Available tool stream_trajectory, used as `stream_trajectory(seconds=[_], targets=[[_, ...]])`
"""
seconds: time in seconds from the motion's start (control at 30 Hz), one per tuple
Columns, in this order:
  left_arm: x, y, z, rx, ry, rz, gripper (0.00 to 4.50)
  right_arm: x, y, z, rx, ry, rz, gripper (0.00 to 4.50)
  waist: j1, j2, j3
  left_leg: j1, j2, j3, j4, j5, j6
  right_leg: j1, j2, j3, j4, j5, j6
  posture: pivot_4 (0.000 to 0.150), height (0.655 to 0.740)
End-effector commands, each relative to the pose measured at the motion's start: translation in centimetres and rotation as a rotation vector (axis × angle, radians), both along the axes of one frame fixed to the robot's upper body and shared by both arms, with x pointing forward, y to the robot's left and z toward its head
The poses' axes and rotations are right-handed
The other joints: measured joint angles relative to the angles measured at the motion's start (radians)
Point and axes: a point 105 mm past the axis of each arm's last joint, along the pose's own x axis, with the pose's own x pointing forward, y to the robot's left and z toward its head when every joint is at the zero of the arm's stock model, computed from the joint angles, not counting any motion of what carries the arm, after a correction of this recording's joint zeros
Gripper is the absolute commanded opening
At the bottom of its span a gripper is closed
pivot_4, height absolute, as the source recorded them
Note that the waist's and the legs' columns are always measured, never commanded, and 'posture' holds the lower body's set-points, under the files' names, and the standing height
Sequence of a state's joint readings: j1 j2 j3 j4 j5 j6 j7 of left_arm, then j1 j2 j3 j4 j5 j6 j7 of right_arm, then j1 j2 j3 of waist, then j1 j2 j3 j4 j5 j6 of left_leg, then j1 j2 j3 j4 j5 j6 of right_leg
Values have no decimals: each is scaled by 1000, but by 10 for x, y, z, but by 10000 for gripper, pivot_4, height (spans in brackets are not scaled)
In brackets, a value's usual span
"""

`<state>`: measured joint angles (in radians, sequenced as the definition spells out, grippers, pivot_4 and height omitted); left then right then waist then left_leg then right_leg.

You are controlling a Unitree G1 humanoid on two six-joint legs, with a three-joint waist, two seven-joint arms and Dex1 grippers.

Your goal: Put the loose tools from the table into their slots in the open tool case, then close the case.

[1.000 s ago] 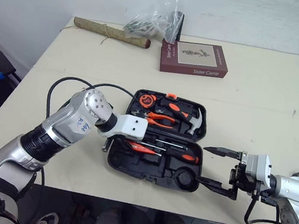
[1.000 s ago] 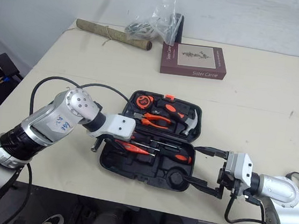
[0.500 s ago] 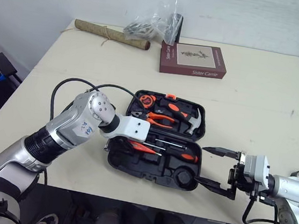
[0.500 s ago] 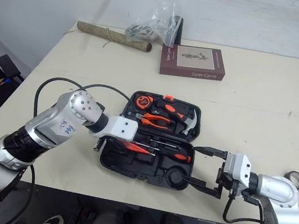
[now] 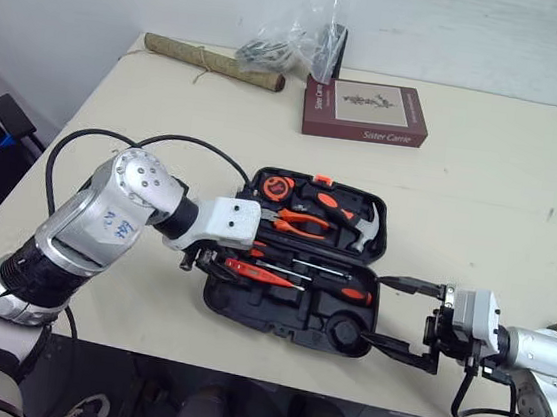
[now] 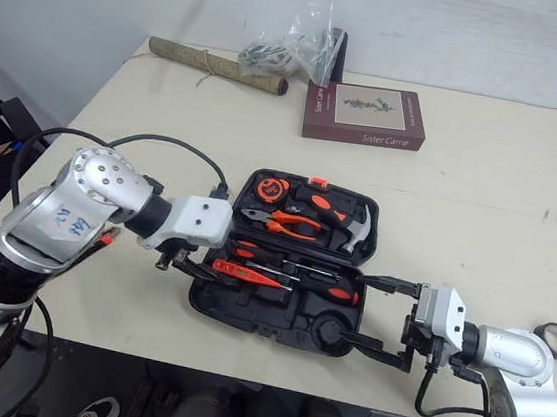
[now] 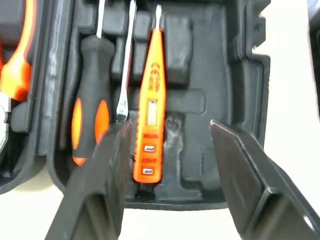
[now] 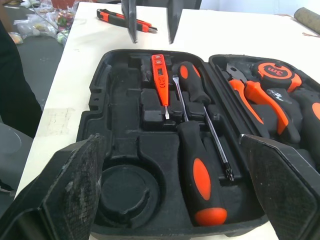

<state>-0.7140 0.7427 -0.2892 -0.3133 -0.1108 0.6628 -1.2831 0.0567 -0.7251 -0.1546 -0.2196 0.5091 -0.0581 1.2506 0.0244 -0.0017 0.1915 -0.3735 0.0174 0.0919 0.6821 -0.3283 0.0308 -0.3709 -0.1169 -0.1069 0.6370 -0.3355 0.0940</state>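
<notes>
Left pincer (image 7: pixel 167 131), jaws apart and empty, hangs over the left end of the tool case (image 5: pixel 247 309), with one finger just beside the butt of the orange tester pen (image 7: pixel 150 112).

Utility knife (image 8: pixel 126 19) lies loose on the tabletop (image 5: pixel 479 211), outside the case and beyond its left end.

The case lies open flat.
- **Far half:** tape measure (image 5: pixel 275 185), pliers (image 5: pixel 302 221) and hammer (image 5: pixel 365 223).
- **Near half:** the tester pen, two screwdrivers (image 8: pixel 197 172) and an empty round recess (image 8: pixel 122 197).

Right pincer (image 5: pixel 374 307), jaws wide apart and empty, sits at the case's right edge.

Likely hazards:
- The left finger may snag the tester pen on lifting and pull it out of its slot.
- The right pincer may shove the case sideways.
- The case may be closed with the knife left outside, or over a tool standing proud, which would block the latch.
</notes>
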Motion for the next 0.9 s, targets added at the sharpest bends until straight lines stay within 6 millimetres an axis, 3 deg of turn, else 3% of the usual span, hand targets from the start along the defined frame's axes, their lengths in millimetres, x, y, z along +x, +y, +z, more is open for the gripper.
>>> stream_trajectory(seconds=[0.03, 0.1, 0.13, 0.43, 0.63, 0.9], targets=[[9, 2, 12, -288, -54, 31, 11450, -2, 3, 2, 21, -9, 7, 45000, -1, -1, 0, 0, 0, 0, 0, 0, 0, 0, 0, 0, 0, 0, 0, 1500, 7400], [16, 8, 3, -370, -62, 60, 1331, -2, 3, 1, 23, -8, 6, 45000, -1, -1, 1, 0, 0, 0, 0, 0, 0, 0, 0, -1, 0, 0, 0, 1500, 7400], [19, 12, -3, -395, -69, 68, 137, -2, 3, 0, 24, -8, 5, 45000, -2, -1, 1, 0, 0, 0, 0, 0, 0, 0, 0, -1, 0, 0, 0, 1500, 7400], [12, 7, -38, -436, -50, 2, 137, 0, -4, 1, 22, -11, -6, 45000, 2, -1, 1, 0, -1, 0, 0, 0, 0, 0, 0, -1, 0, 0, 0, 1500, 7400], [20, 7, -56, -366, -25, 75, 137, -2, -4, 0, 21, -6, -12, 45000, -1, -1, 0, 0, -1, 1, 0, 0, 1, 0, 0, -1, 0, 0, 1, 1500, 7400], [15, 8, -83, -241, 12, 25, 137, 0, -8, -1, 12, -5, -33, 45000, 0, -1, 0, 1, -1, 1, 0, 0, 1, 1, 0, -1, 0, 0, 1, 1500, 7400]])
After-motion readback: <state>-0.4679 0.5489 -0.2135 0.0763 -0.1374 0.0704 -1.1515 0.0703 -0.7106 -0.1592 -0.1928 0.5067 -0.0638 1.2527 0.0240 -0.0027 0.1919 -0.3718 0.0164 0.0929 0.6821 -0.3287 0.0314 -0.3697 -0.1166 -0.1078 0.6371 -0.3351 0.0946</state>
